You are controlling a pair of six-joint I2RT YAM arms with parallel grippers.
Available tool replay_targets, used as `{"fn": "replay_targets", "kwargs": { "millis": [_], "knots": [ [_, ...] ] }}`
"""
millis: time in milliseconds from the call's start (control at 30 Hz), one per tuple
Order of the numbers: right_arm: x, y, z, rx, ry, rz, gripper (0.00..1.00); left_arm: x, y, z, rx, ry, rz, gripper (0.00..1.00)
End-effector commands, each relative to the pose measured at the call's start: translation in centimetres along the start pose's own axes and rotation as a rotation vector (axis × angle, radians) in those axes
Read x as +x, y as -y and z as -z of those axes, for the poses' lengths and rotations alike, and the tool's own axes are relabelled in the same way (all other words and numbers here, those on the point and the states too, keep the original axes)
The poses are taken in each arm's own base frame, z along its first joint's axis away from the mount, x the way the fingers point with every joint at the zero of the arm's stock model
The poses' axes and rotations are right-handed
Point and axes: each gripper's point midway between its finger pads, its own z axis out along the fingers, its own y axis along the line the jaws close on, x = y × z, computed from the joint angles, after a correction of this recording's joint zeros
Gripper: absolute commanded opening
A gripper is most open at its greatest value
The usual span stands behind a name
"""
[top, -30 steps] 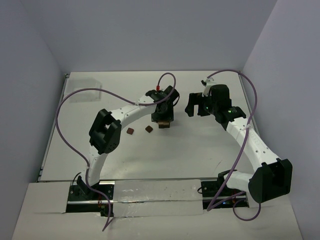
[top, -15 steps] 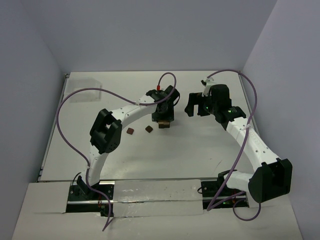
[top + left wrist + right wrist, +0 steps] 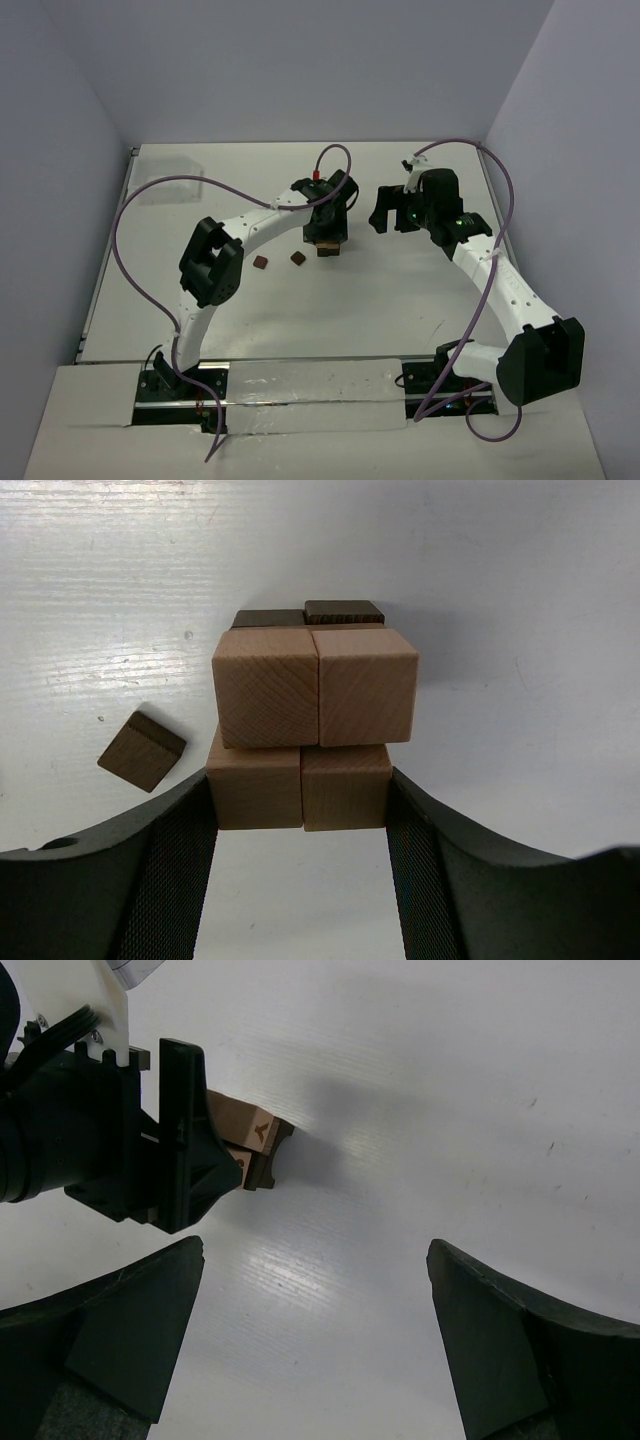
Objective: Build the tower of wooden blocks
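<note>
The tower (image 3: 314, 715) stands mid-table: dark brown wood blocks at the base, two tan ones side by side above them, two more tan ones on top. My left gripper (image 3: 298, 802) is shut on the lower tan pair, a pad (image 3: 180, 870) flat against each outer side. From above, the left gripper (image 3: 327, 232) covers most of the tower (image 3: 327, 249). Two loose dark blocks (image 3: 261, 262) (image 3: 298, 257) lie to its left; one of them (image 3: 142, 751) shows in the left wrist view. My right gripper (image 3: 386, 214) hangs open to the right of the tower (image 3: 252, 1140), holding nothing.
A clear plastic container (image 3: 170, 178) sits at the back left of the white table (image 3: 400, 300). Grey walls close the table in on three sides. Purple cables loop over both arms.
</note>
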Motion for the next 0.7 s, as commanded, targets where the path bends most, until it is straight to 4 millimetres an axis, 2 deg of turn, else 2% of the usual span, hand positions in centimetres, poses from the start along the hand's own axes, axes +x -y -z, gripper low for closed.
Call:
{"fn": "replay_targets", "kwargs": {
  "millis": [0,167,500,667],
  "knots": [
    [-2.45,-0.39,0.40,-0.015,0.066,0.002,1.00,-0.82,0.78,-0.33,0.030,0.006,0.002,0.29],
    [-2.48,-0.42,0.32,-0.018,0.064,0.003,1.00,-0.94,0.89,-0.47,0.037,0.000,0.000,0.35],
    [-2.42,-0.40,0.24,-0.018,0.061,0.001,1.00,-0.85,0.83,-0.86,0.044,-0.013,-0.005,0.38],
    [-2.45,-0.40,0.21,-0.018,0.061,0.001,1.00,-0.75,0.94,-0.97,0.050,-0.017,-0.006,0.47]
  ]
}}
